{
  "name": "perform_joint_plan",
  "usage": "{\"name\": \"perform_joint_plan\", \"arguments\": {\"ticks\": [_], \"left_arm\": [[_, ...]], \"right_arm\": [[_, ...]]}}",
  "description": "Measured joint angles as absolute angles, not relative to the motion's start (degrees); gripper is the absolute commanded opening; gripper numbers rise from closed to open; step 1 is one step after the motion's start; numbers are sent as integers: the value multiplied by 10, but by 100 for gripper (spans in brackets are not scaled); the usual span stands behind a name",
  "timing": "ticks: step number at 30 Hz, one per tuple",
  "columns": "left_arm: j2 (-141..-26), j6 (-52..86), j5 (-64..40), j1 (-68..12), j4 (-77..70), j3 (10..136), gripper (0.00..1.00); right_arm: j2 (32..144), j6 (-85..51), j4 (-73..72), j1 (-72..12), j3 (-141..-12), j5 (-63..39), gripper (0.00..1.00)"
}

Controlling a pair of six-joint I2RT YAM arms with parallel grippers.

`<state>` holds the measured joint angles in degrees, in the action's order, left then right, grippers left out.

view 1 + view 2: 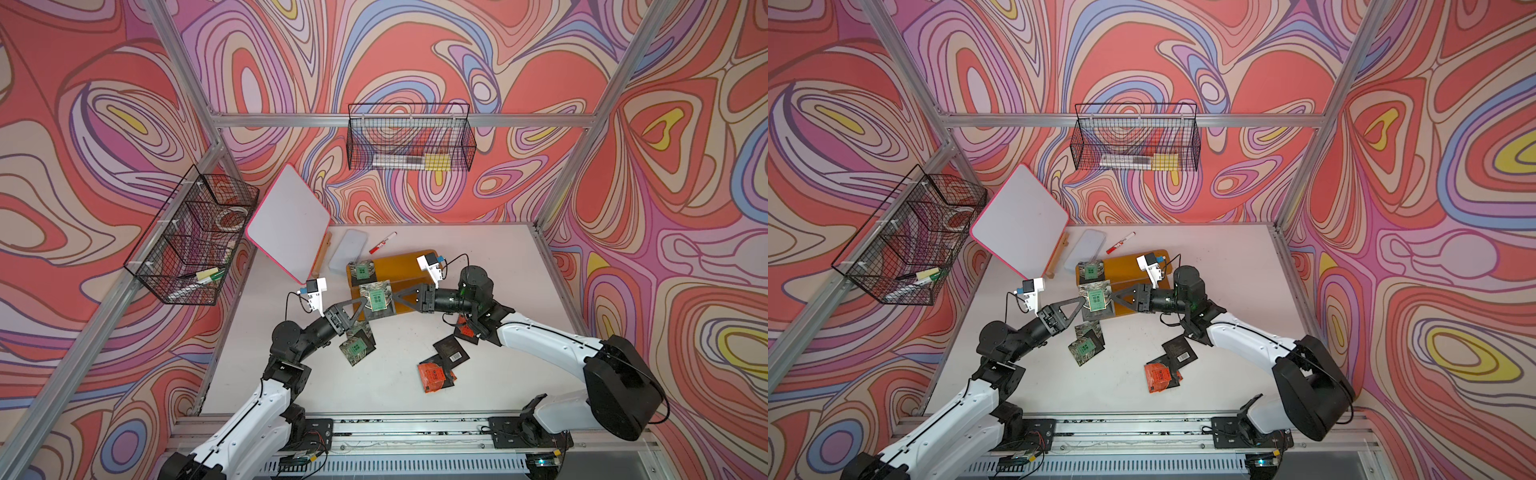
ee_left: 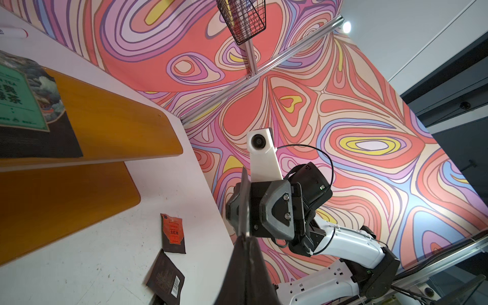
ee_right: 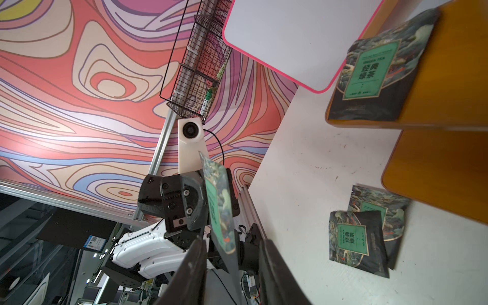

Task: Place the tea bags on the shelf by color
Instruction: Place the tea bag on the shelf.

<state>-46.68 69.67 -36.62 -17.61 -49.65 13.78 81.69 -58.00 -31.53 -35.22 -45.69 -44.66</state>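
My left gripper is shut on the edge of a green-labelled tea bag, held in the air in front of the mustard-yellow shelf. In the left wrist view the bag shows edge-on at the shut gripper. My right gripper is open, a finger on either side of that bag, not touching it. Another green tea bag lies on the shelf's upper step. Two green bags overlap on the table. Orange-red and black-backed bags lie to the right.
A pink-edged whiteboard leans at the back left beside a white case and a red marker. Black wire baskets hang on the back wall and the left wall. One orange-red bag lies partly under the right arm.
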Motion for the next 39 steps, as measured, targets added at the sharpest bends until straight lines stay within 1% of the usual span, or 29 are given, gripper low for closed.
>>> {"name": "perform_joint_plan", "arguments": {"ticks": [3, 10, 14, 20, 25, 28, 29, 31, 33, 34, 36, 38, 39], "left_arm": [[-486, 716, -359, -176, -532, 138, 0], [-500, 736, -350, -176, -575, 138, 0], [-499, 740, -345, -176, -582, 138, 0], [-499, 740, -341, -176, -583, 138, 0], [-499, 740, -338, -176, -583, 138, 0], [-499, 740, -337, -176, -583, 138, 0], [-499, 740, -336, -176, -583, 138, 3], [-499, 740, -334, -176, -583, 138, 27], [-499, 740, -333, -176, -582, 138, 39], [-499, 740, -332, -176, -580, 138, 50], [-497, 738, -332, -176, -573, 138, 63], [-488, 734, -328, -176, -556, 138, 80], [-483, 731, -326, -176, -547, 138, 84]], "right_arm": [[831, -609, -355, -352, -457, -448, 23], [856, -649, -408, -352, -457, -450, 15], [862, -660, -422, -354, -459, -452, 6], [875, -673, -442, -359, -467, -458, 6], [879, -682, -449, -361, -470, -459, 0], [880, -683, -452, -361, -472, -460, 0], [881, -684, -453, -361, -474, -461, 0], [883, -685, -452, -361, -480, -461, 0], [883, -683, -444, -362, -486, -462, 0], [883, -679, -436, -363, -492, -462, 0], [883, -669, -415, -364, -501, -462, 0], [882, -650, -383, -365, -510, -460, 0], [880, -641, -365, -365, -515, -460, 0]]}}
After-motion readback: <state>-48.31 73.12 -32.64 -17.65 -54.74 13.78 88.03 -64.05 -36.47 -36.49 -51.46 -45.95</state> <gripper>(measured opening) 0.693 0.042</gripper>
